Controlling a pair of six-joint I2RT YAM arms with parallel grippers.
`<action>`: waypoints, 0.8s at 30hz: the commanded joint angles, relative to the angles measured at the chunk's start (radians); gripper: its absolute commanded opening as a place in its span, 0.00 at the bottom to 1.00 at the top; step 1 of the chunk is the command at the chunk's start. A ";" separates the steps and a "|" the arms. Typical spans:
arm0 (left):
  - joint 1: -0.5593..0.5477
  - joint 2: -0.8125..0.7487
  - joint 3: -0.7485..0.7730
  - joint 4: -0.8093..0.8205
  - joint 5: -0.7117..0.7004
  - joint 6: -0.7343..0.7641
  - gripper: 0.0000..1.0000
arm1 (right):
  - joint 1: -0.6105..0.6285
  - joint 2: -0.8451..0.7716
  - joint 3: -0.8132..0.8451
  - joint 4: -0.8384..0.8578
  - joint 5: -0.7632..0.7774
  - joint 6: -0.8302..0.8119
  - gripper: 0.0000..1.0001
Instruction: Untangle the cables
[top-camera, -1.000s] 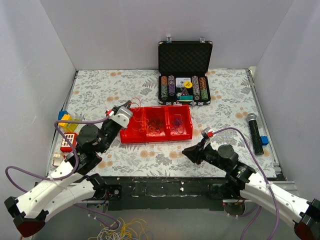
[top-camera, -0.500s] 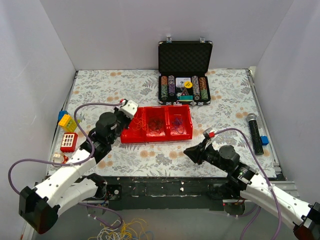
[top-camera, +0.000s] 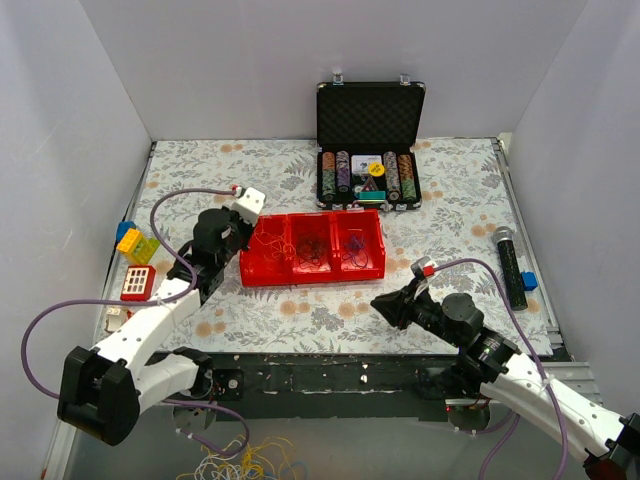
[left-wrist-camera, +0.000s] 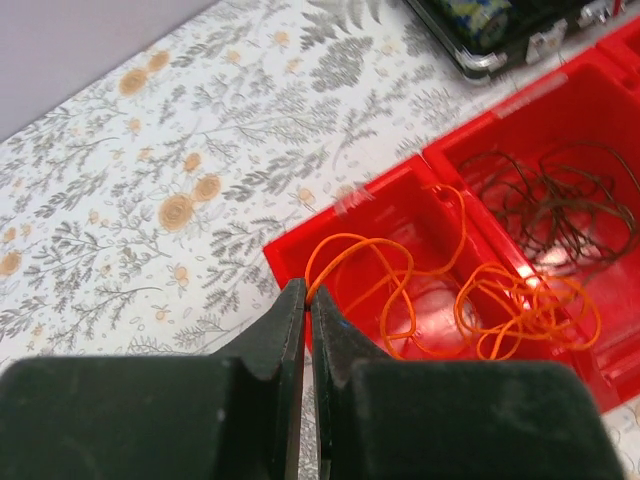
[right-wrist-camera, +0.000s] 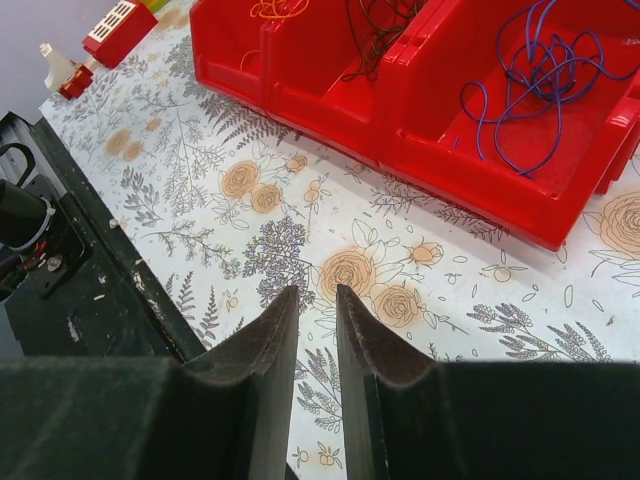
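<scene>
A red three-compartment tray (top-camera: 310, 277) holds the cables: an orange cable (top-camera: 270, 240) in the left bin, a dark brown cable (top-camera: 312, 247) in the middle, a purple cable (top-camera: 355, 247) on the right. My left gripper (top-camera: 243, 238) is at the tray's left end. In the left wrist view it (left-wrist-camera: 306, 290) is shut on a strand of the orange cable (left-wrist-camera: 400, 290), which trails into the left bin next to the brown cable (left-wrist-camera: 570, 205). My right gripper (top-camera: 378, 303) hovers over the mat in front of the tray; its jaws (right-wrist-camera: 315, 292) stand slightly apart and empty, short of the purple cable (right-wrist-camera: 530, 80).
An open black case (top-camera: 370, 150) of poker chips stands behind the tray. A black microphone (top-camera: 510, 265) and a blue block (top-camera: 528, 281) lie at the right. Toy bricks (top-camera: 135, 243) and a red toy (top-camera: 137, 284) lie at the left edge. A yellow-white wire bunch (top-camera: 240, 465) hangs below the table front.
My left gripper has come down at the tray's left end with the orange strand. My right gripper has stayed where it was.
</scene>
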 joint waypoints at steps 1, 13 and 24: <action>0.039 0.012 0.080 0.024 0.067 -0.053 0.00 | 0.002 0.005 0.030 0.027 0.015 -0.006 0.30; 0.040 0.064 0.091 -0.061 0.156 -0.111 0.21 | 0.002 0.037 0.034 0.049 0.016 -0.002 0.31; 0.042 0.181 0.326 -0.275 0.250 -0.182 0.98 | 0.002 0.046 0.097 -0.001 0.084 -0.026 0.46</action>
